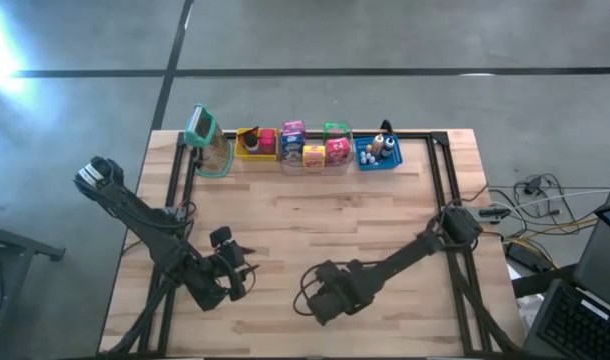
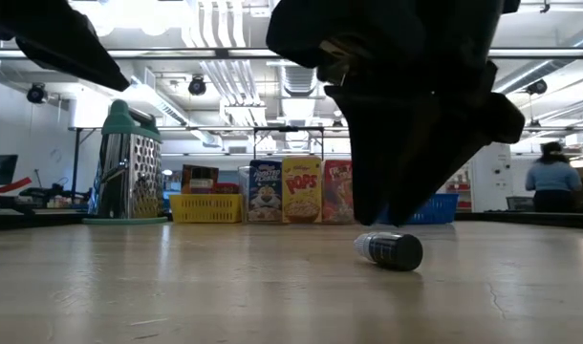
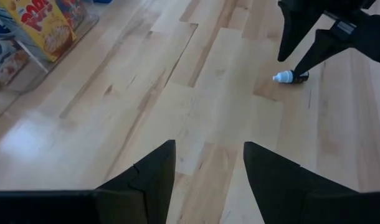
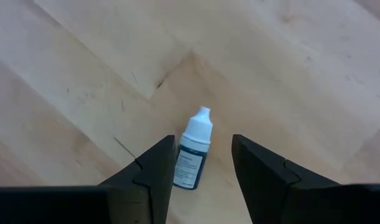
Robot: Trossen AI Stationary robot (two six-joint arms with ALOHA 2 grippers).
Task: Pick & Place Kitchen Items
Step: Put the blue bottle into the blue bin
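A tiny dark bottle with a white cap (image 4: pixel 191 158) lies on its side on the wooden table, toward the near edge; it also shows in the low view as the bottle (image 2: pixel 392 250) and in the left wrist view as the bottle (image 3: pixel 290 76). My right gripper (image 4: pixel 202 139) hangs open just above it, pointing down, one finger on either side, apart from it. In the high view the right gripper (image 1: pixel 320 300) hides the bottle. My left gripper (image 3: pixel 209 144) is open over bare table to the left, at the left gripper (image 1: pixel 240 265).
Along the far edge stand a metal grater with a green handle (image 1: pixel 207 142), a yellow bin (image 1: pixel 253 143), a clear bin of small cereal boxes (image 1: pixel 310 150) and a blue bin with small bottles (image 1: pixel 377 152). A person (image 2: pixel 553 180) stands in the room beyond.
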